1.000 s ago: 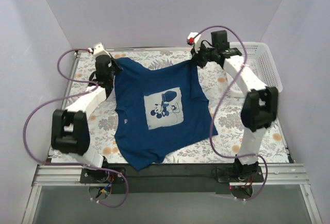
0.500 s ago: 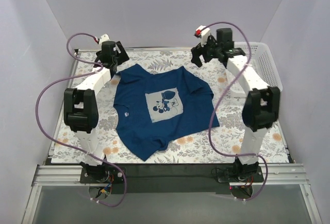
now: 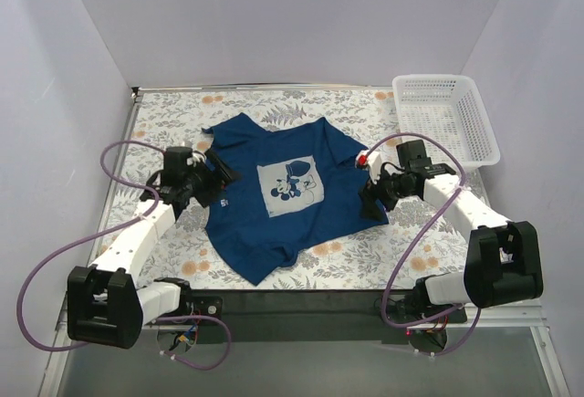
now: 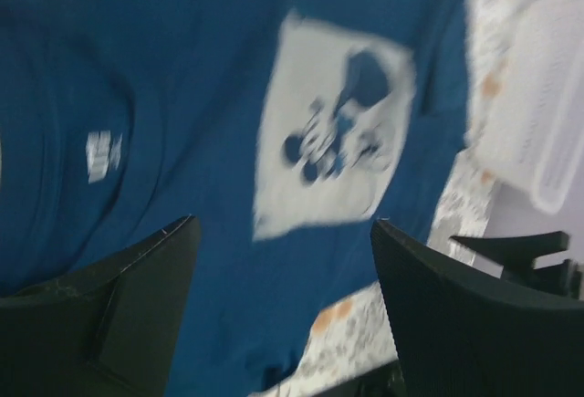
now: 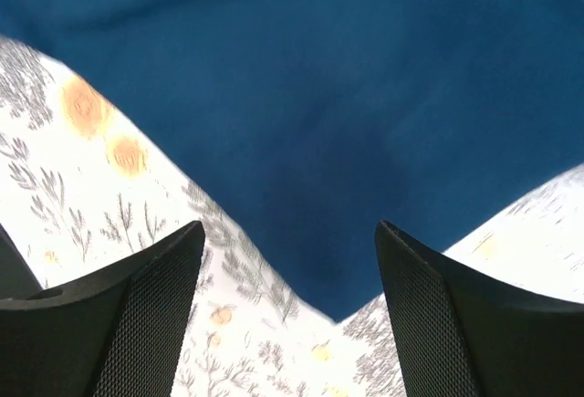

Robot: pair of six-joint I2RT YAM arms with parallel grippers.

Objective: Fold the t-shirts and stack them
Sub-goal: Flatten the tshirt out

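Currently, the navy blue short-sleeved cotton t-shirt (image 3: pixel 265 242) is laid print-up on the floral-patterned table covering (image 3: pixel 438 242), roughly central, slightly askew, with some rumpling near its far right corner. The step in hand is judged to be the taking of opposite edges for a first fold. It is likely done best if both edges are pinched at matching points, all fabric layers are gathered in each pinch, and the cloth is carried low and evenly, so that the pale square mouse print (image 3: pixel 289 193) is not creased off-centre. The left gripper (image 3: pixel 222 172) is held wide open and empty at the shirt's collar-side edge, with the small white neck label (image 3: pixel 224 203) close by; contact with the fabric cannot be judged. The right gripper (image 3: pixel 369 194) is likewise spread wide with nothing held, poised over the opposite edge, where a blue corner is seen between its jaws against the floral covering. The white plastic lattice basket (image 3: pixel 447 114) is set well apart, at the far right.
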